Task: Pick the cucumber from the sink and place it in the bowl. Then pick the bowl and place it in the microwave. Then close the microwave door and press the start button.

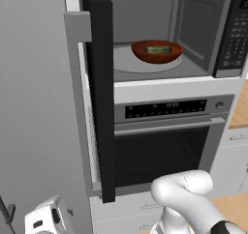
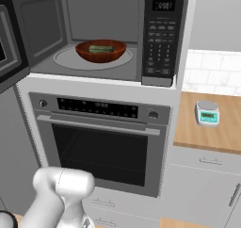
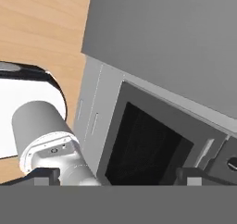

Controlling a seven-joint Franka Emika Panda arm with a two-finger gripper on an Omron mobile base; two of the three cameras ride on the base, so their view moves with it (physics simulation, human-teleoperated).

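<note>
The reddish-brown bowl (image 1: 157, 51) (image 2: 100, 51) rests on the round turntable (image 1: 127, 63) inside the microwave (image 2: 102, 15). The dark green cucumber (image 1: 159, 49) (image 2: 100, 48) lies in the bowl. The microwave door (image 1: 99, 93) (image 2: 6, 48) stands wide open to the left, its grey handle (image 1: 77, 27) facing outward. The keypad strip (image 1: 234, 35) (image 2: 160, 38) sits at the cavity's right. My gripper (image 3: 118, 177) is open with nothing between its fingers. The hand (image 1: 46, 219) hangs low, left of the door and below it. The sink is out of view.
Below the microwave is the larger oven (image 1: 164, 146) (image 2: 101, 142) with a horizontal handle, also seen in the hand view (image 3: 143, 149). A wooden counter (image 2: 221, 133) to the right carries a small kitchen scale (image 2: 207, 113). Grey cabinet fronts (image 1: 34, 107) stand to the left.
</note>
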